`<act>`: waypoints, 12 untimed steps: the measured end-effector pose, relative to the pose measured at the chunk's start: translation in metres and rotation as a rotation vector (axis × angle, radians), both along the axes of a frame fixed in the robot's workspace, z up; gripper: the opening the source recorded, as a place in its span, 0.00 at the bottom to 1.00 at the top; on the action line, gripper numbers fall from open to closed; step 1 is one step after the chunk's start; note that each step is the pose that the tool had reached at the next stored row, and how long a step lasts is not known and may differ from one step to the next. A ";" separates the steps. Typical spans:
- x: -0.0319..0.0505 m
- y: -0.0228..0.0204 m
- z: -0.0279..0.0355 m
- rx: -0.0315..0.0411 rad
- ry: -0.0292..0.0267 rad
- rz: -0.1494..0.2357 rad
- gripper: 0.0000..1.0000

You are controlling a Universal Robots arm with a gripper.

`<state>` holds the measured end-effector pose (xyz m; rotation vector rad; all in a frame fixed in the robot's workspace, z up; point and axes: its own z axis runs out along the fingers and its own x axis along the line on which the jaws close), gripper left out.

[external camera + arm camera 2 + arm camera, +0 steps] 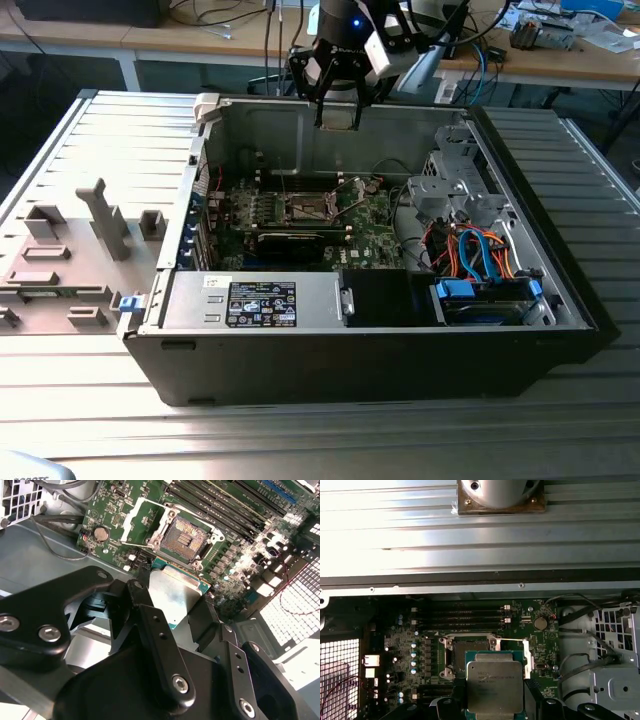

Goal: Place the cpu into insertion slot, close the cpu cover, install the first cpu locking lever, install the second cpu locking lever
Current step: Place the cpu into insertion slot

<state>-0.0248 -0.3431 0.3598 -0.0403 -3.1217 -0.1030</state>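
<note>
My gripper (338,118) hangs over the rear wall of the open computer case, shut on the cpu (495,686), a flat square chip with a silver-grey top. Both wrist views show the cpu (174,596) clamped between the black fingers (150,625), above the green motherboard (368,232). The insertion slot (186,536) lies bare below it, with a dark centre and a metal rim. In the first wrist view the chip hides part of the insertion slot (466,649). The cpu cover (141,516) stands swung open beside the socket. A thin locking lever (134,545) sticks out at the socket's edge.
Memory slots (225,505) run beside the socket. A drive cage (452,185) and blue and orange cables (478,250) fill the case at the exterior view's right. The power supply (260,300) sits at the front. Grey fixtures (105,220) stand on the ribbed table at the exterior view's left.
</note>
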 end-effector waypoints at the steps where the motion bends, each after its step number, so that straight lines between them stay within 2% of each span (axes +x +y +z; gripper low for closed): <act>1: 0.0000 0.0000 -0.0001 0.0000 0.0000 0.000 0.54; 3: 0.0000 0.0000 -0.0022 -0.0033 0.0000 0.000 0.54; 12: 0.0000 0.0000 -0.0036 -0.0058 0.0000 0.000 0.54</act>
